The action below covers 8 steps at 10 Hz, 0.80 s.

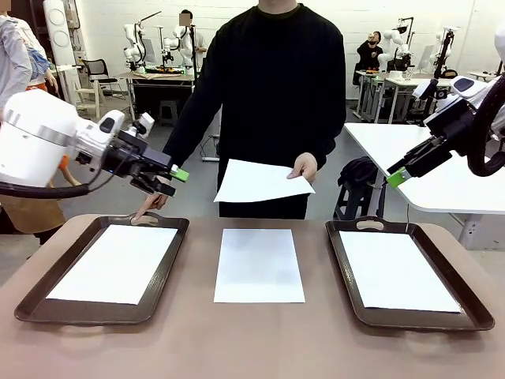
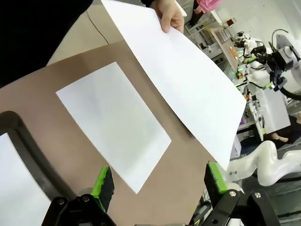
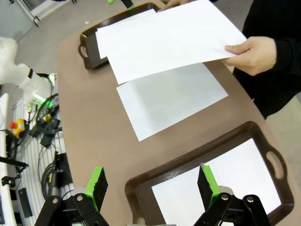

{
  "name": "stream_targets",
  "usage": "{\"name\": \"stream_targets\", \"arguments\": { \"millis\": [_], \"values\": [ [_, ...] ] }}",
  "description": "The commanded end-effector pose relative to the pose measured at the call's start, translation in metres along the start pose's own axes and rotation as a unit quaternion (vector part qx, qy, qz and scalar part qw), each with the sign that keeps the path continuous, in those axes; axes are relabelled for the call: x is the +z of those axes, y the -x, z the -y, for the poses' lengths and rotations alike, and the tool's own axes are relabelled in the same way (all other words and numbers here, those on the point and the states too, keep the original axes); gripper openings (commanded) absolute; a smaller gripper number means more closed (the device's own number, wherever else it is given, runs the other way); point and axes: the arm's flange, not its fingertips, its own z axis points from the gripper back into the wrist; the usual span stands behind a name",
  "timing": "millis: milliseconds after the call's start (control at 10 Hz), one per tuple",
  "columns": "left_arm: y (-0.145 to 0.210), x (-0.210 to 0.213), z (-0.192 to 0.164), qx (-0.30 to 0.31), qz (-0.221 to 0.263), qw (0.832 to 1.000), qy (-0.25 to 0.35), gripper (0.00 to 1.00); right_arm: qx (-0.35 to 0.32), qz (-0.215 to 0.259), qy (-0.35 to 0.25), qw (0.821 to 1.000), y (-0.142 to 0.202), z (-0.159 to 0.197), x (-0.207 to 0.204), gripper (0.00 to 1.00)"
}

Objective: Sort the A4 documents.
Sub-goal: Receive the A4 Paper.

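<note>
Currently left end effector [image 1: 173,182] (10 o'clock), right end effector [image 1: 396,176] (2): spread wide, empty. A4 document [image 1: 114,264] in tray [image 1: 79,313] at 8, second document [image 1: 397,271] in tray [image 1: 341,268] at 4, third document [image 1: 259,264] on bench [image 1: 197,347] centre, fourth document [image 1: 256,183] in person's hand [image 1: 304,167], 12.

The middle sheet [image 1: 259,265] lies flat on the table [image 1: 252,347], with the left tray [image 1: 28,309] carrying the left sheet [image 1: 114,263] on one side of it and the right tray [image 1: 345,276] carrying the right sheet [image 1: 397,271] on the other. Beyond its far edge a person keeps the held sheet [image 1: 256,181] in the air with one hand [image 1: 304,167], and the other hand [image 1: 148,208] touches the far handle of the left tray. The left gripper [image 1: 173,182], jaws apart, hangs up and to the left of the middle sheet, just over that other hand, and the right gripper [image 1: 396,177] hangs up and to the right of it, above the right tray's far end.
</note>
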Motion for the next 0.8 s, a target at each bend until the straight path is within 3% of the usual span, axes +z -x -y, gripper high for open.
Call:
{"name": "stream_targets", "arguments": {
  "millis": [0,700],
  "values": [
    [-0.019,-0.019,-0.005,0.039,0.009,0.999,0.029,1.0,0.001,0.0,-0.002,1.0,0.0,0.0,-0.001,1.0],
    [-0.043,-0.083,-0.026,0.125,0.025,0.985,0.117,1.0,0.001,0.0,-0.002,1.0,0.0,0.0,-0.001,1.0]
  ]
}}
